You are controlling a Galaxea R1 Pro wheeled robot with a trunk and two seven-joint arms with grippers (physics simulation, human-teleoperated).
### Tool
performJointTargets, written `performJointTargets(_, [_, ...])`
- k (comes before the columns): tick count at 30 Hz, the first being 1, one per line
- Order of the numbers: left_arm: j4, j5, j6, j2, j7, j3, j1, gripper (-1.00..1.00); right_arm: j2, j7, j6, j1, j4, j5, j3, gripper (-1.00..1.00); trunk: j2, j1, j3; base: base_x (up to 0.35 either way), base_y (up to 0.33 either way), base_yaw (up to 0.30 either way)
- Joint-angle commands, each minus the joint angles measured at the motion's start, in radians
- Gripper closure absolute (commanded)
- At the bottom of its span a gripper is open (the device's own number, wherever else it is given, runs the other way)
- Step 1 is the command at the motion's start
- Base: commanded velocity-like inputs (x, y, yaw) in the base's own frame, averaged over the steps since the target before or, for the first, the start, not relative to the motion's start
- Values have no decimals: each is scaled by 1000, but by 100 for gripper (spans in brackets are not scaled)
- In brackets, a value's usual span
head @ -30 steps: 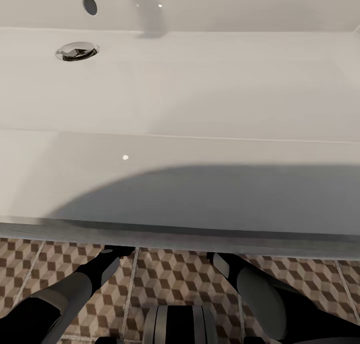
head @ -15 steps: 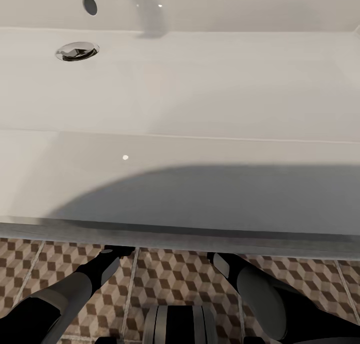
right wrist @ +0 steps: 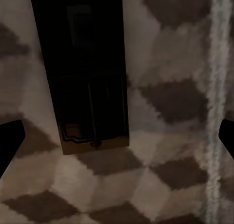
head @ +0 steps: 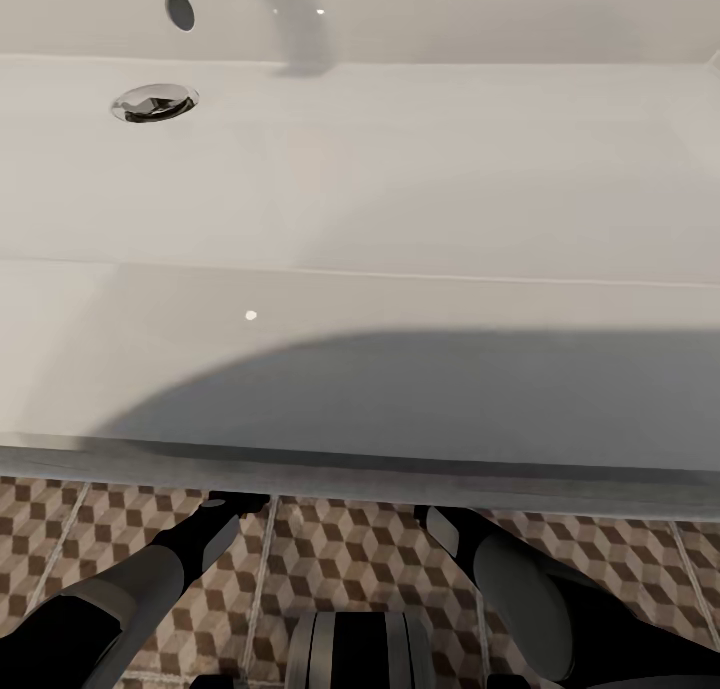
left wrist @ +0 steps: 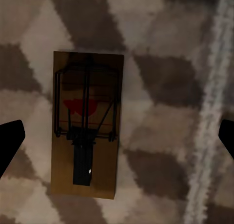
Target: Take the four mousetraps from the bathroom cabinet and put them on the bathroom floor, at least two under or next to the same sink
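A tan mousetrap with dark metal parts and a red mark lies flat on the bathroom floor. My left gripper hangs open above it, its fingertips wide apart and touching nothing. Another mousetrap lies in deep shadow on the floor, under my open right gripper. From the head, the white bathroom sink is right below me. Both arms reach under its front edge, which hides the grippers. The cabinet is out of view.
The sink's chrome drain and overflow hole sit at the far left. The grey vanity edge crosses above my left forearm and right forearm. Patterned floor tiles lie between them.
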Motion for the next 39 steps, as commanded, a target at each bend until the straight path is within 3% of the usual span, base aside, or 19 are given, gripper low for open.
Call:
performJointTargets(1, [-2,7,4,1,6,-9,0,-100,0,-3,8,-13,-3,8,-6,-100,0,0,0,0,0,0])
performJointTargets(22, [-2,7,4,1,6,-9,0,-100,0,-3,6,-13,-4,8,-6,-100,0,0,0,0,0,0])
performJointTargets(39, [-2,8,4,1,6,-9,1,-100,1,-3,-72,-12,-1,8,-4,-100,0,0,0,0,0,0])
